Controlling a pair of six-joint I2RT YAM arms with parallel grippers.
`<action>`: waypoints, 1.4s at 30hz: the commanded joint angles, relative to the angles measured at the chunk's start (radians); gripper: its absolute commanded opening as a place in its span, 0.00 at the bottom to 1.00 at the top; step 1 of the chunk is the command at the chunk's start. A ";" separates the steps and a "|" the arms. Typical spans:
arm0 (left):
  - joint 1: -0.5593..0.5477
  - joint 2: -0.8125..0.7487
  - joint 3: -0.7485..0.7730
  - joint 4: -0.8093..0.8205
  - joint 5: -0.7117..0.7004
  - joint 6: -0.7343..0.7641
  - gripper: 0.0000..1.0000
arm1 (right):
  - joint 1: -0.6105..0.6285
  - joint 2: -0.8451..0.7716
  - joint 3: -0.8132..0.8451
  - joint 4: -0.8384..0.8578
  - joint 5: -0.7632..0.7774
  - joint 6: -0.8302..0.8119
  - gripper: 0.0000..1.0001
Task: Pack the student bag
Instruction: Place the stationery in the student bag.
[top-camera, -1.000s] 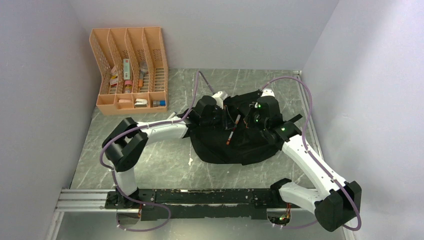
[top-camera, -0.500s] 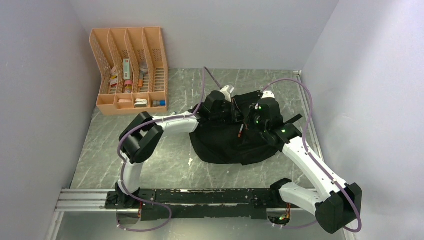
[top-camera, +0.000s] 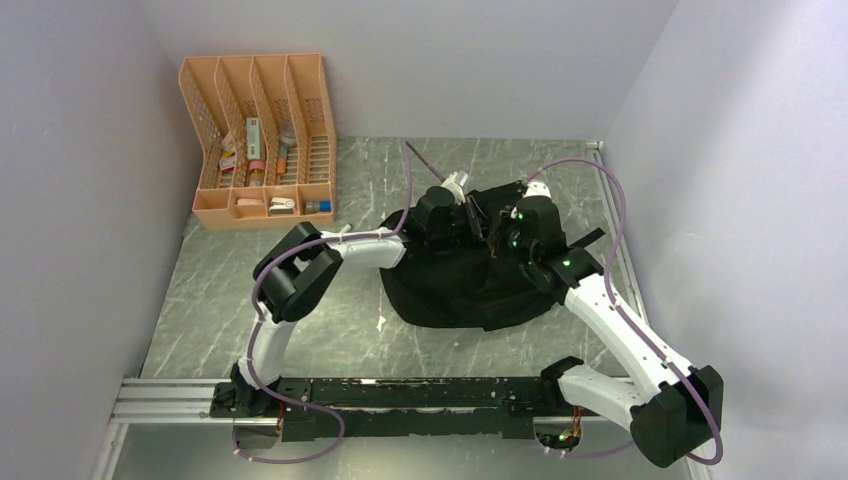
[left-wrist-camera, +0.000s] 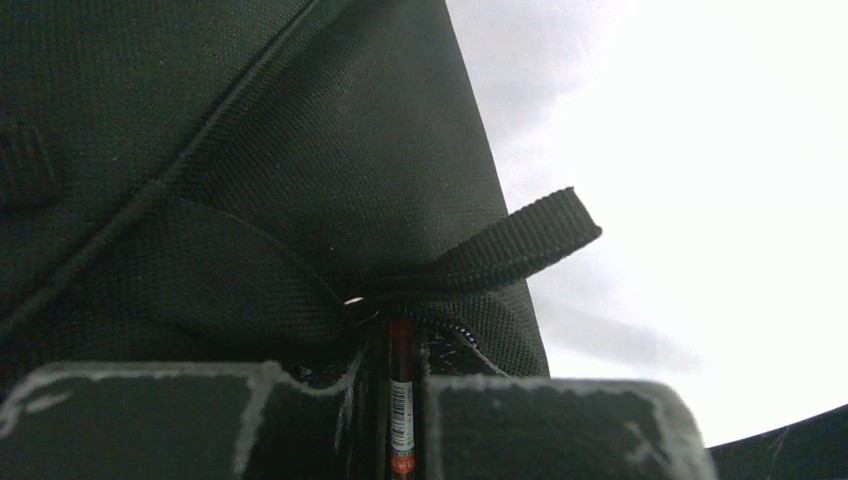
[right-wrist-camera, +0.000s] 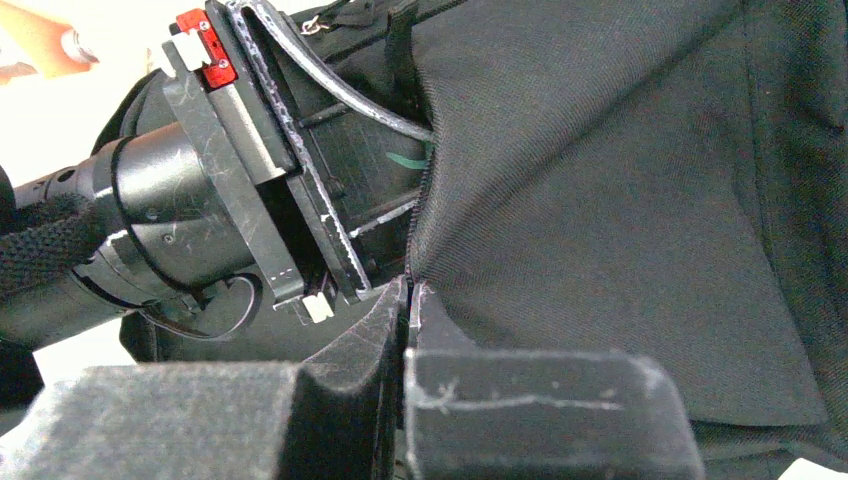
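Student bag (top-camera: 470, 285), mid-frame, looks floppy and light; best held by its zipper edge (right-wrist-camera: 418, 230). Right gripper (right-wrist-camera: 408, 340) pinches that edge tight, and left gripper (left-wrist-camera: 400, 400) is clamped on a red pen (left-wrist-camera: 401, 345).

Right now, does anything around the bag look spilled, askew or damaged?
Nothing spilled or damaged. The large black fabric backpack lies slumped, right gripper pinching its zipper edge, left gripper holding a slim red pen at the opening. A tiny pale scrap lies beside it.

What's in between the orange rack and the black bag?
Between the orange rack and the black bag, the left arm's white forearm and purple cable cross over grey marbled table; the top view shows it.
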 joint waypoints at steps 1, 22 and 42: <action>-0.011 0.034 0.013 0.162 -0.061 -0.081 0.05 | 0.004 -0.011 0.005 0.005 -0.044 0.016 0.00; -0.033 -0.022 -0.008 0.051 -0.052 0.037 0.39 | 0.004 -0.006 -0.005 0.018 -0.053 0.017 0.00; -0.023 -0.366 -0.362 -0.082 -0.109 0.252 0.38 | 0.003 -0.052 -0.013 0.019 0.006 0.026 0.00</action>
